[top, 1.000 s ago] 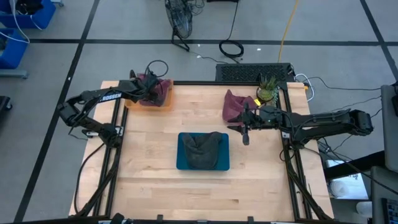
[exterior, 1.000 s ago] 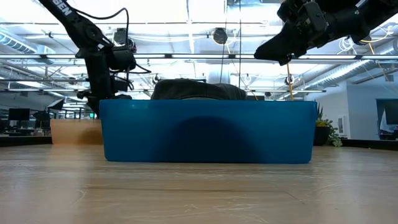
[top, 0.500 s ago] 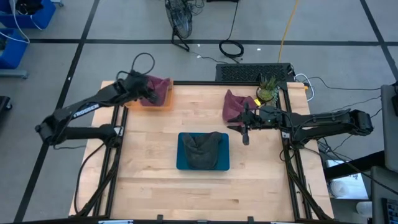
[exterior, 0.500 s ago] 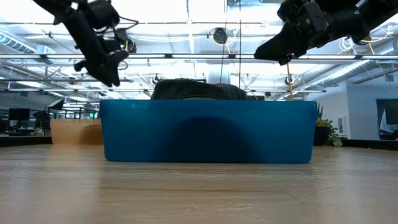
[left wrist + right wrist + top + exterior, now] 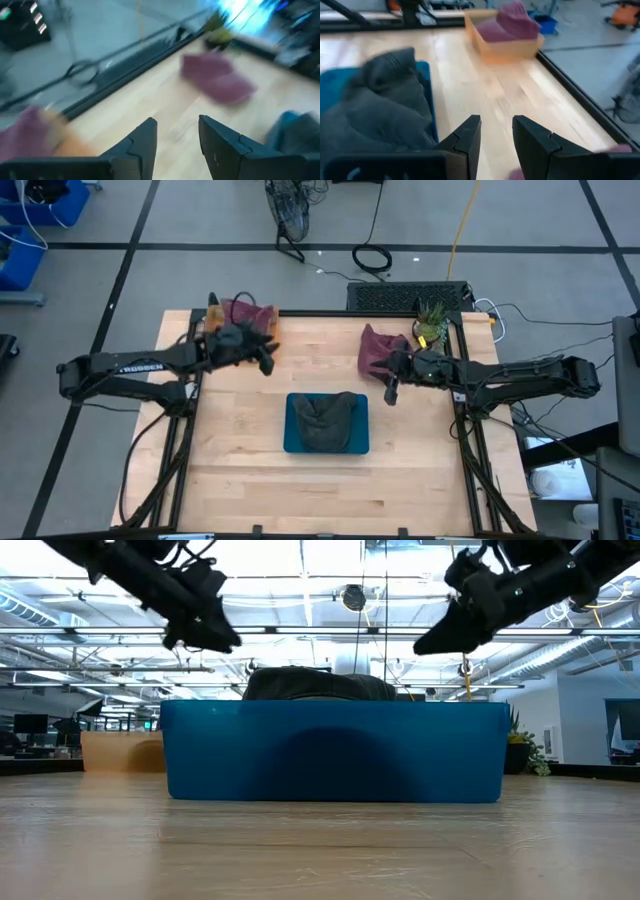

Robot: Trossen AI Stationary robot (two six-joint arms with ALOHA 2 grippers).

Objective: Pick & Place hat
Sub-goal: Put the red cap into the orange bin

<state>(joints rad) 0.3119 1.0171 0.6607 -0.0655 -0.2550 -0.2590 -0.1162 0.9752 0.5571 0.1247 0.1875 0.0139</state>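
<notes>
A dark grey hat (image 5: 326,420) lies in a blue tray (image 5: 292,442) at the table's middle; in the low view its crown (image 5: 318,685) shows above the tray wall (image 5: 335,752). A maroon hat (image 5: 245,318) sits in an orange tray (image 5: 232,346) at the far left corner. Another maroon hat (image 5: 376,348) lies on the table at the far right. My left gripper (image 5: 265,363) hovers open above bare wood, between the orange tray and the blue tray. My right gripper (image 5: 390,392) hovers open just right of the blue tray, near the second maroon hat.
A small potted plant (image 5: 430,325) stands at the far right corner, beside the second maroon hat. Bare wood (image 5: 330,490) spreads across the near half of the table. Black frame rails (image 5: 187,440) run along the left and right edges.
My left arm has swung away from the orange tray, moving toward the table's middle and near side, and now hangs over bare wood. The maroon hat stays in the orange tray. My right gripper has shifted slightly toward the far edge.
</notes>
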